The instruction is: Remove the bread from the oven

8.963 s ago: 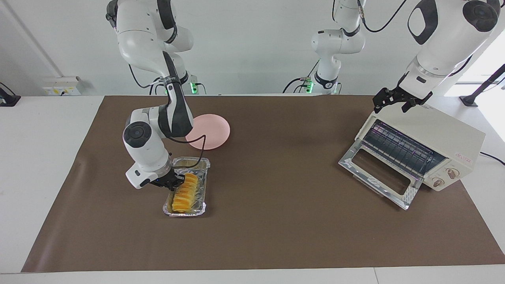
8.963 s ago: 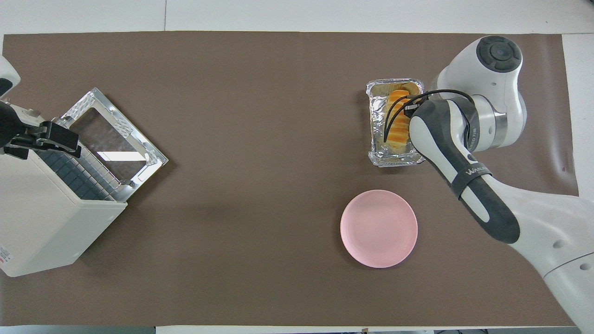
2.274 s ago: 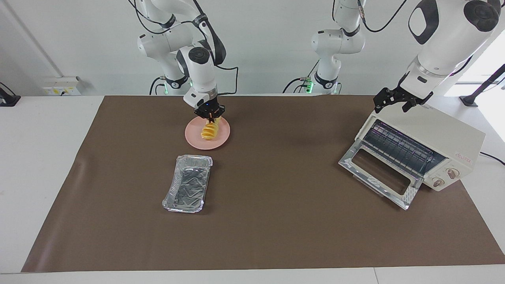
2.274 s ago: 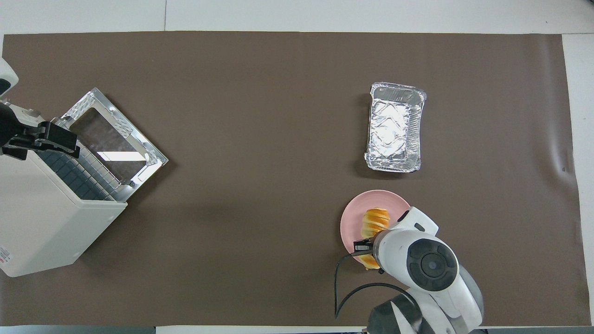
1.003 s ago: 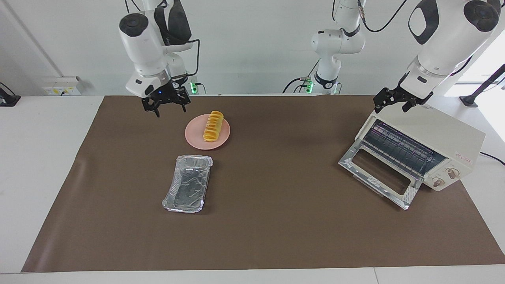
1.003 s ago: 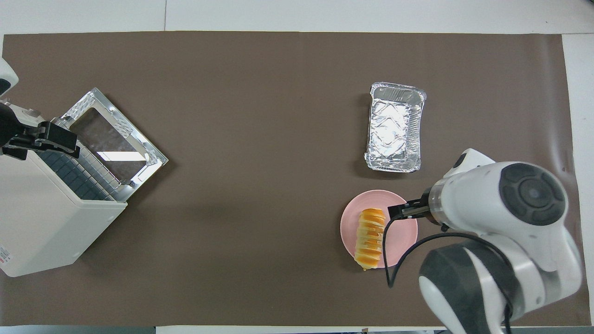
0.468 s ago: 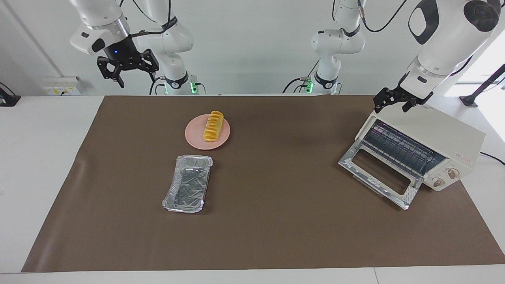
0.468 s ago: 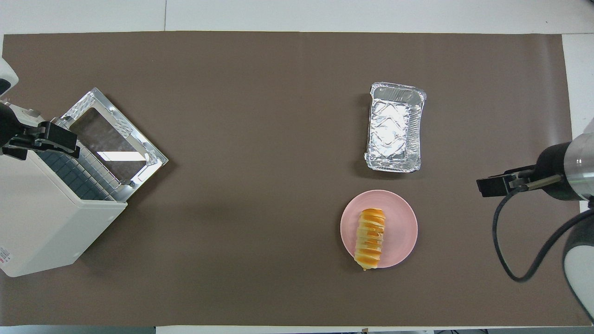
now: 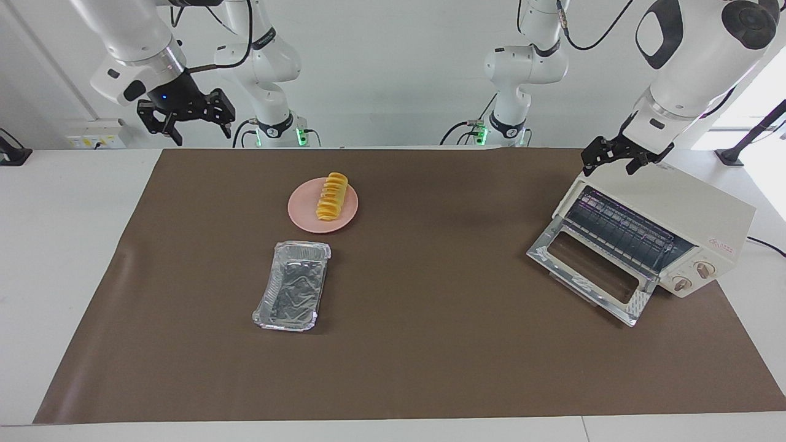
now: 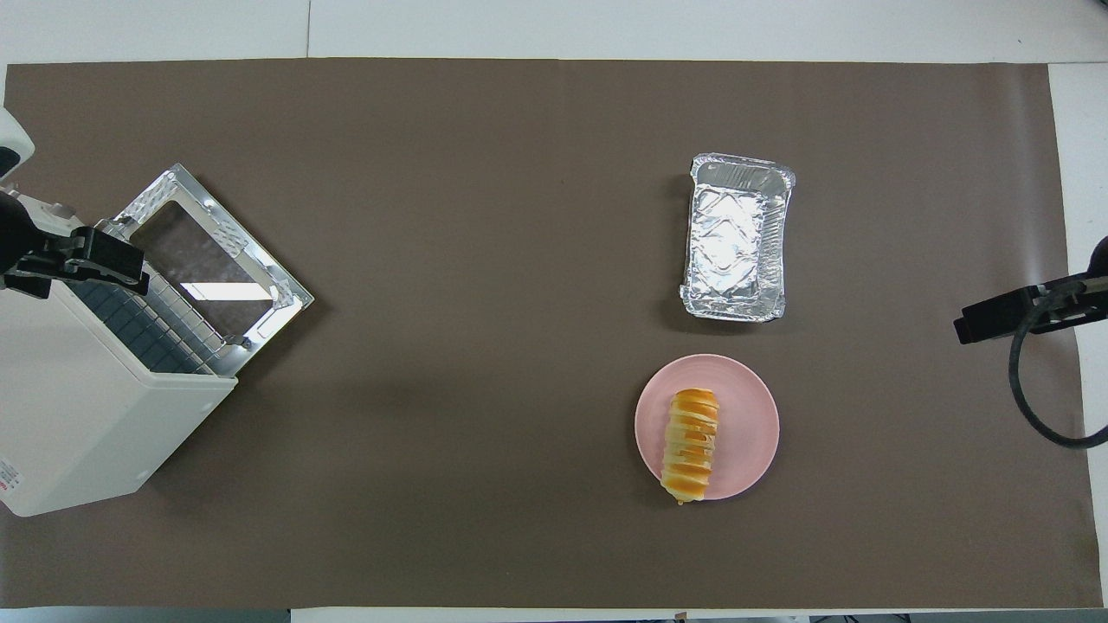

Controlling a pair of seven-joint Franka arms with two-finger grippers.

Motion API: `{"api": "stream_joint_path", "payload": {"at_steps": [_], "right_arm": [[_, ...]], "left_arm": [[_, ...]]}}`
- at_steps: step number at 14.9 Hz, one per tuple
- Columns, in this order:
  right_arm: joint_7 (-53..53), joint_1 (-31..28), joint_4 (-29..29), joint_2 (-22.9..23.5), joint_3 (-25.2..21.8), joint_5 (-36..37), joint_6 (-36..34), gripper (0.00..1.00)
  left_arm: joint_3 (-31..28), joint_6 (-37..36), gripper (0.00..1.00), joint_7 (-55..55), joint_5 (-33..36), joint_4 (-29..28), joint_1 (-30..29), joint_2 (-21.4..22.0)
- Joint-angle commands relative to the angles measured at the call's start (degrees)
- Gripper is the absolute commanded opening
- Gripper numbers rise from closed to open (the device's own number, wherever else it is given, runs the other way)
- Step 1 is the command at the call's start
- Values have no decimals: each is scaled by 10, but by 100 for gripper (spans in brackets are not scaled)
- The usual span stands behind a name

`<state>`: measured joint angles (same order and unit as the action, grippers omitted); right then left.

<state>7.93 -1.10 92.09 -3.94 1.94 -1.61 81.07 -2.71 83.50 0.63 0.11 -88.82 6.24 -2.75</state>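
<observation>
Facing view: bread (image 9: 331, 196) lies on the plate (image 9: 303, 220), clear of any gripper, well apart from the oven (image 9: 675, 227) at the left arm's end of the table. Oven door is down, rack bare. Foil tray (image 9: 291, 286) sits empty, farther from the robots than the plate. Right gripper (image 9: 187, 120) hangs high over the table edge at the right arm's end, fingers spread, holding nothing. Left gripper (image 9: 617, 156) hovers just above the oven's top edge, waiting; it is wide open.

Overhead view: bread (image 10: 691, 443) runs across the plate (image 10: 753, 433), one end at the rim. Right gripper (image 10: 995, 318) shows over the mat's edge.

Judgement: the job looks done. A good finish is to park the right arm high, away from the plate, and leave the loaf unnudged.
</observation>
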Motion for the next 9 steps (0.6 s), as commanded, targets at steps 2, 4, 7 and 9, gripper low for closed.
{"api": "stream_joint_path", "payload": {"at_steps": [2, 4, 7, 9], "right_arm": [[6, -9, 31, 7, 5, 1, 37, 100], [1, -8, 42, 3, 5, 3, 49, 100], [0, -8, 42, 3, 5, 3, 49, 100], [0, -8, 41, 3, 5, 3, 49, 100]], "left_arm": [[2, 2, 100, -8, 3, -16, -5, 16], [2, 2, 100, -8, 3, -16, -5, 16], [2, 2, 100, -8, 3, -16, -5, 16], [2, 2, 100, -8, 3, -16, -5, 16]]}}
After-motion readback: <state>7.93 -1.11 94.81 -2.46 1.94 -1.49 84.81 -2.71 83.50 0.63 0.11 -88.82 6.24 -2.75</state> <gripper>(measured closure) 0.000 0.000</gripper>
